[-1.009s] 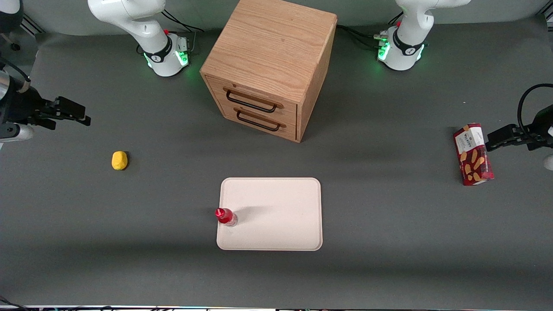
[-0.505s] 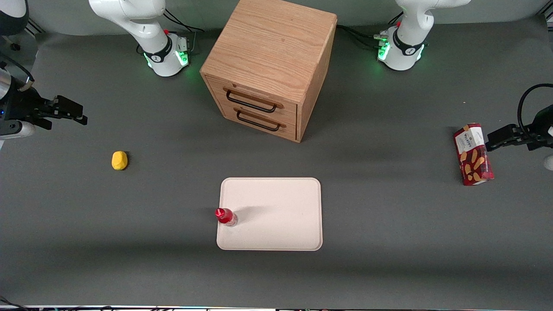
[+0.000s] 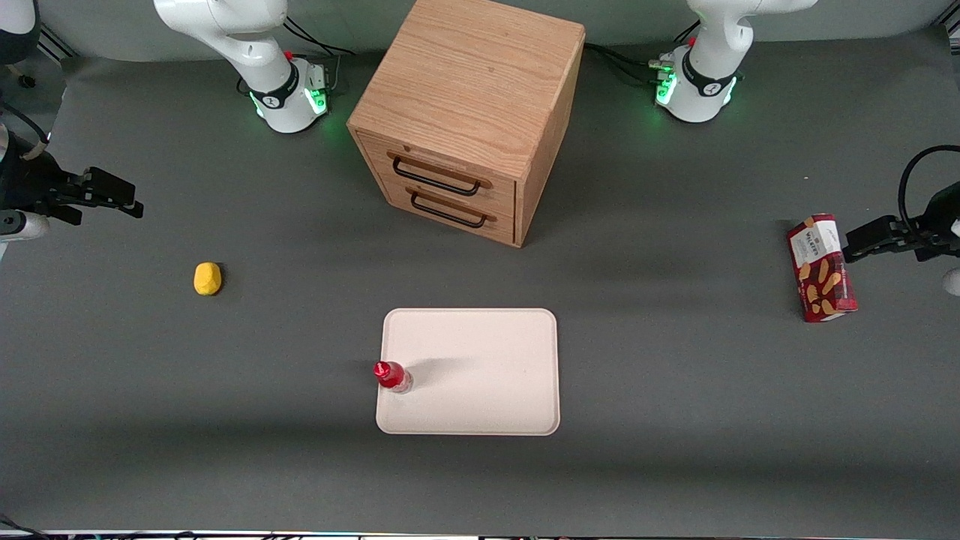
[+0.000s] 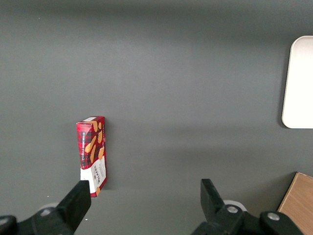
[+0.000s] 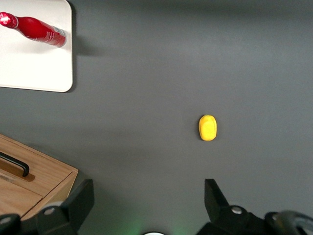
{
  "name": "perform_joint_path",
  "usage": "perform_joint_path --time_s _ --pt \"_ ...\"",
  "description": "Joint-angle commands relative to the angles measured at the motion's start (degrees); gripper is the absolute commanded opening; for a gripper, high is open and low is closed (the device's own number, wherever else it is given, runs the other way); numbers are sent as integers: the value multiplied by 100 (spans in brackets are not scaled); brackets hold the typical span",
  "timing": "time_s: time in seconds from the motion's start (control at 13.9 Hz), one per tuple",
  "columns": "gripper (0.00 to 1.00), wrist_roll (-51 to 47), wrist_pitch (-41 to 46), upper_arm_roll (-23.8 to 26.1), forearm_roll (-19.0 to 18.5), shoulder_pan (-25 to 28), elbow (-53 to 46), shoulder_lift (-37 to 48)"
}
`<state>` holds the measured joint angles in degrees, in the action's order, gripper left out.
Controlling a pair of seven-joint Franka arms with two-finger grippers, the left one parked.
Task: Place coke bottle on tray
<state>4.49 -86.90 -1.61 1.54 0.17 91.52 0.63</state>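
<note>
- Jaws stand wide apart on the gripper [image 3: 126, 202] in the front view, with nothing between them. It hangs over the working arm's end of the table, well apart from the coke bottle [image 3: 392, 376].
- Same view: the bottle stands upright on the tray [image 3: 487, 375], close to the rim toward the working arm's end. The placing looks done. The tray lies nearer the camera than the wooden drawer cabinet [image 3: 465, 112]. A yellow lump [image 3: 208, 278] lies between gripper and tray, and a snack box [image 3: 821, 268] sits toward the parked arm's end.
- Left wrist view: only the tray's rounded edge [image 4: 299, 83], the snack box [image 4: 93, 154] and a corner of the wooden cabinet show, not the bottle.
- Right wrist view: the bottle [image 5: 34, 28] shows a red cap, slim neck, red wrap and clear base, resting on the tray [image 5: 34, 68] near its rim. Its base seems wholly inside the rim, though that is hard to confirm.
- Handling, as a judgement: small, light and stiff, with a smooth wrap that may slip. It is tall and narrow, so it tips easily. Any further grip belongs around the body at mid-height, not the neck.
</note>
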Motion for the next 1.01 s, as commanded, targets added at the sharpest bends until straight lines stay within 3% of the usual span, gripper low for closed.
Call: perform_joint_path --time_s 0.0,0.14,0.94 --pt "100 113 -37 -42 -57 1 77 112" --pt "100 113 -37 143 -66 -140 77 130" --pt "100 -159 -257 143 -268 -79 85 104"
